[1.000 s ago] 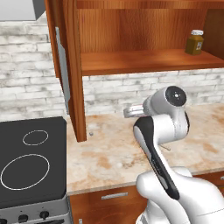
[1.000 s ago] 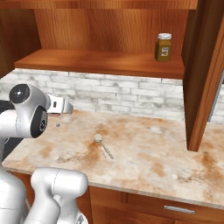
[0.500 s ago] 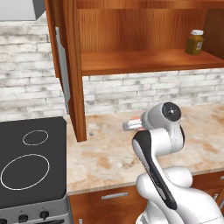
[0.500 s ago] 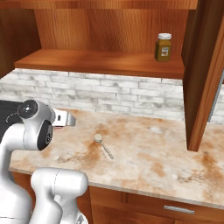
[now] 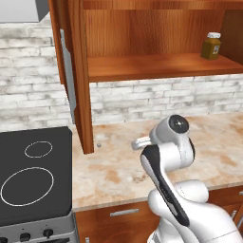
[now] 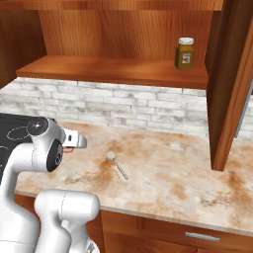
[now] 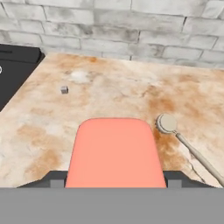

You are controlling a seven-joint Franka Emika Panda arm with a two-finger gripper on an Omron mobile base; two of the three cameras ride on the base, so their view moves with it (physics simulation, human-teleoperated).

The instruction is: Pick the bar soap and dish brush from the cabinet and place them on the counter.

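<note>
Standing open above the worktop, the cabinet (image 6: pixel 118 69) shows a single wooden shelf. On that shelf, toward its right end, sits an amber jar (image 6: pixel 185 53) with a white lid, upright and alone; the same jar appears at the far right of the shelf in the left base view. One reddish-brown cabinet door (image 6: pixel 232 84) hangs open at the right edge of the right base view, another door (image 5: pixel 78 76) at the left of the opening in the left base view.

Below the cabinet runs a grey-white brick wall (image 7: pixel 131 26), and in front of it the counter (image 6: pixel 168 173), tan with rusty blotches. A black stovetop (image 5: pixel 33 175) with white rings adjoins the counter's left end.

The gripper (image 7: pixel 114 181) is held low over the counter, near its stove end. Its two dark fingertips (image 7: pixel 51 180) stand wide apart with the bar soap (image 7: pixel 114 153) clamped between them. The soap is a flat pink block with rounded corners, reaching forward from the hand. In the right base view a sliver of pink shows at the hand's front.

On the counter just beside the soap, to its right in the hand view, lies the dish brush (image 7: pixel 183 142), round pale head nearest, thin handle trailing away. A tiny grey cube (image 7: pixel 64 89) rests on the counter farther ahead, toward the stovetop.
</note>
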